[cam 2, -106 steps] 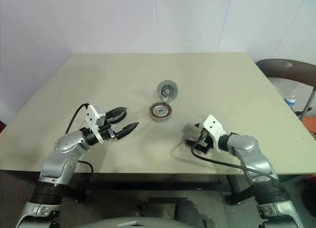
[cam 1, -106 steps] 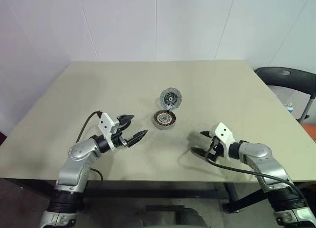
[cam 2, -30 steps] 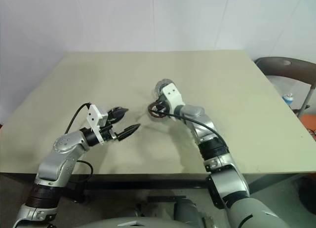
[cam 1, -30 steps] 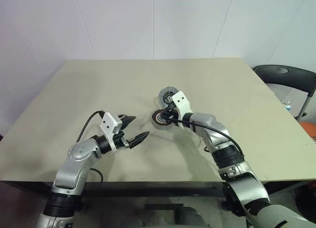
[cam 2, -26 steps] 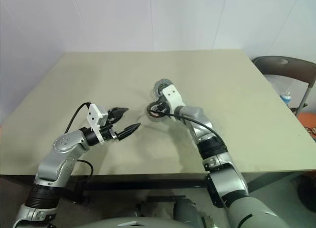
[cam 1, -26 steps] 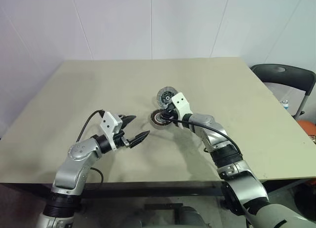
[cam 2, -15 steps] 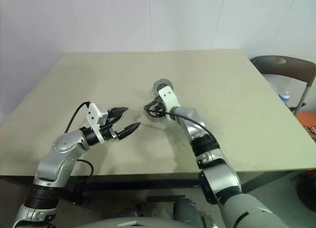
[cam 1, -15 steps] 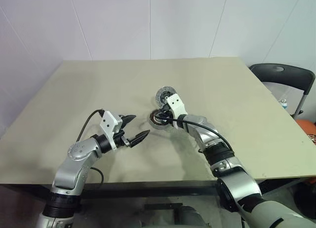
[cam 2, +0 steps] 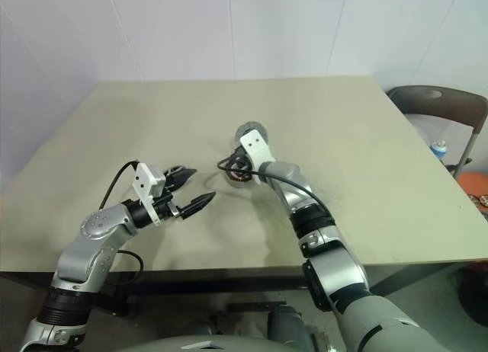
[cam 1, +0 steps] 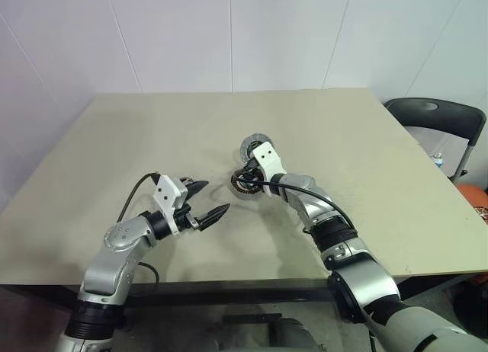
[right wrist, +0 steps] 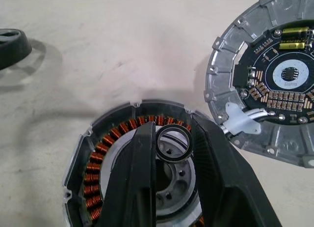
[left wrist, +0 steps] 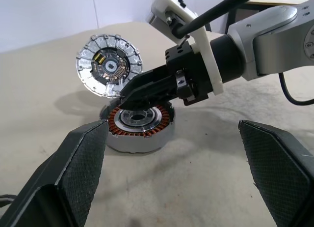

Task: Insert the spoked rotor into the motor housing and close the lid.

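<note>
While the right gripper (right wrist: 172, 138) pinches what looks like a small ring over the motor housing (right wrist: 105, 153), centre it before release; left gripper (cam 1: 207, 200) idles, jaws wide.

The two head views look forward and down from the near edge over the whole desk (cam 1: 366, 154), a little apart. The left wrist view looks level across the desk at the housing (left wrist: 140, 121) and the upright lid (left wrist: 110, 65), fairly near. The right wrist view looks down at both from very close, between its own fingers (right wrist: 140, 173).
</note>
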Available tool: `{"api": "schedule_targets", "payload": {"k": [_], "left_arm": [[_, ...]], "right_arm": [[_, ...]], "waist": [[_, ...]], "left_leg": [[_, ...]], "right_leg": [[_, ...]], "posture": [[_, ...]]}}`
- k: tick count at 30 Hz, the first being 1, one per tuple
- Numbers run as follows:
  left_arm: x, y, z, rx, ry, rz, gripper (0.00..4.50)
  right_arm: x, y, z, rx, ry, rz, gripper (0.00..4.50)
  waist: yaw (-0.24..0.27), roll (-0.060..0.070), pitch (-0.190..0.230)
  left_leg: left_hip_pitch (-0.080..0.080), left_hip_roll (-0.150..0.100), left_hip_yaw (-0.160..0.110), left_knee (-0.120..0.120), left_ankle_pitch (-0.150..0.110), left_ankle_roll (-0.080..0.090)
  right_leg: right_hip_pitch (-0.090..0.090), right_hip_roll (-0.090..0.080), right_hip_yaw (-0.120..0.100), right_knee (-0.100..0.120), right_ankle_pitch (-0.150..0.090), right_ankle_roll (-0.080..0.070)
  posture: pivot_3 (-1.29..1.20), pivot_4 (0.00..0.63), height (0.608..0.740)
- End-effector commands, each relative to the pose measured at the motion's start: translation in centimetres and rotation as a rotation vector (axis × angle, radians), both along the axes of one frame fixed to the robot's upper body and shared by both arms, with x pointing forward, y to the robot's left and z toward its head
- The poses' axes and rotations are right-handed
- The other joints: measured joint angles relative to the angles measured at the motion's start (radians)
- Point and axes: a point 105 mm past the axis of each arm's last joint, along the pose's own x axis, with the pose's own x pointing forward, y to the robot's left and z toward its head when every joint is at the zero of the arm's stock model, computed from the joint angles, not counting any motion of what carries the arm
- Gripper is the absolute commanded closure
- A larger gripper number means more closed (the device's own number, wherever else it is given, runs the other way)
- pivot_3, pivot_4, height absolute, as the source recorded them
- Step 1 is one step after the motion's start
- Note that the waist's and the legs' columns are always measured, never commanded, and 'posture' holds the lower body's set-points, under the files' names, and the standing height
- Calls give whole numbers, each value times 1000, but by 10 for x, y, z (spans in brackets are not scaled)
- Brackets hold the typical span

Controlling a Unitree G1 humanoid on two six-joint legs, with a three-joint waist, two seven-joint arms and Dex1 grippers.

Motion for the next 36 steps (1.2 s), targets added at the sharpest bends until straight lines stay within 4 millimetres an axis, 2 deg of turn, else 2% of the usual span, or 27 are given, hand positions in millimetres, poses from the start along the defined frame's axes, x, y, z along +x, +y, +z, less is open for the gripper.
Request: {"api": "schedule_targets", "payload": {"k": [1, 13, 36], "left_arm": [[2, 3, 10, -1, -49, 5, 0], [3, 10, 4, -5, -50, 14, 0], [2, 10, 1, -2, -44, 11, 0]], "right_arm": [[1, 2, 9, -8, -25, 24, 3836], [-5, 3, -4, -47, 10, 45, 3836], [-4, 9, -4, 26, 29, 16, 3836]], "waist": [[-3, 0, 0], [-20, 0, 0], [-20, 0, -1]], "left_leg": [[0, 0, 0, 0, 0, 0], [0, 0, 0, 0, 0, 0], [0, 0, 0, 1, 0, 0]], "right_leg": [[0, 0, 0, 0, 0, 0], [0, 0, 0, 1, 0, 0], [0, 0, 0, 1, 0, 0]], "posture": [[0, 0, 740], [0, 0, 740], [0, 0, 740]]}}
